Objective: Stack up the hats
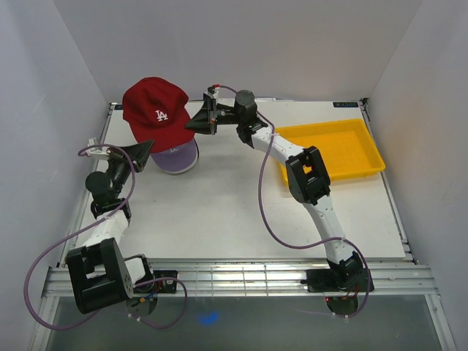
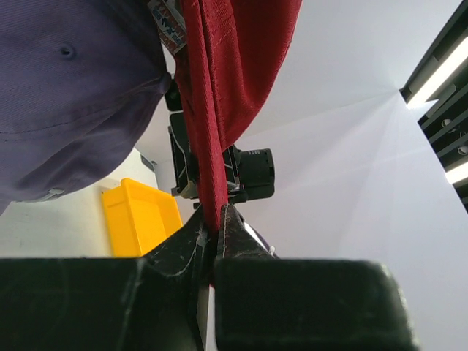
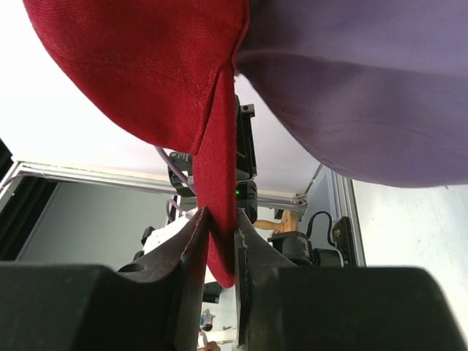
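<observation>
- While the left pincer point(image 2: 212, 225) is clamped on one edge of the red hat point(image 1: 155, 110) and the right pincer point(image 3: 219, 232) is clamped on the opposite edge, we judge the step in hand to be setting this hat down on the stack.
- Red fabric rises straight from between the fingers of each pincer. The crown spans the gap between the two, with its white logo facing up.
- We find the purple hat point(image 1: 178, 157) beneath the red one, between the two pincers and close beside the left. We cannot tell whether the two hats touch.
- We cannot tell whether other hats lie under the purple one.
- We advise that both pincers descend together and level, holding the rim spread so that the red crown slips over the purple crown.
- We advise lining brim over brim before contact.
- We advise letting go on both sides at once, and only when the hat is seated. A pull from one side alone could drag the stack askew.
- We note the yellow tray point(image 1: 344, 150) well apart from the right pincer, on the side away from the left pincer. We see nothing in it.
</observation>
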Robot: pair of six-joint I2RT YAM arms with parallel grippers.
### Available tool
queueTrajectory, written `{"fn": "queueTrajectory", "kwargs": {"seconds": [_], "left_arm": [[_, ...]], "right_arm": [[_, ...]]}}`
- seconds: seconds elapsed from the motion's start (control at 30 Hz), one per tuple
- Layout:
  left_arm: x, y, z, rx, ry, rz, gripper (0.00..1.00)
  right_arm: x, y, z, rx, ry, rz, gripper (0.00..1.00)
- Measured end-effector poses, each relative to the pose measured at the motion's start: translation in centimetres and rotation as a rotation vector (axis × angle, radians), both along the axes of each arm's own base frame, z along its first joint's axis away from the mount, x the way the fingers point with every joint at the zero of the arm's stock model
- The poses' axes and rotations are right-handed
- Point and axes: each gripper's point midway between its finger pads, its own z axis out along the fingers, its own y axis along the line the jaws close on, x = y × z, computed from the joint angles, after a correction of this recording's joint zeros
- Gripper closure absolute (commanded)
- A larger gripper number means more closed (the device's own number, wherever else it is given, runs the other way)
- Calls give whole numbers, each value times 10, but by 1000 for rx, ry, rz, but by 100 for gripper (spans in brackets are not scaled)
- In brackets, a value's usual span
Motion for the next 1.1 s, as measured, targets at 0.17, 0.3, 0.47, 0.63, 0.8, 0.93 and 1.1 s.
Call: {"fn": "queueTrajectory", "kwargs": {"seconds": [0.17,0.3,0.47,0.63,0.8,0.93,1.1], "left_arm": [[-1,-2,-11,13,18,-10,100],[-4,-5,-15,30,12,-25,100],[-6,-7,-17,50,2,-34,100],[-8,-8,-23,57,7,-37,100],[-7,-8,-25,58,8,-38,100],[-4,-8,-24,60,6,-44,100],[-1,-8,-16,71,-10,-56,100]], "right_arm": [[0,1,-21,-32,31,-4,66],[2,2,-33,-53,51,-16,55],[7,2,-36,-62,59,-38,51],[10,1,-40,-75,63,-50,53],[11,1,-41,-77,61,-56,56],[13,0,-43,-86,72,-59,60],[14,0,-39,-91,78,-61,64]]}}
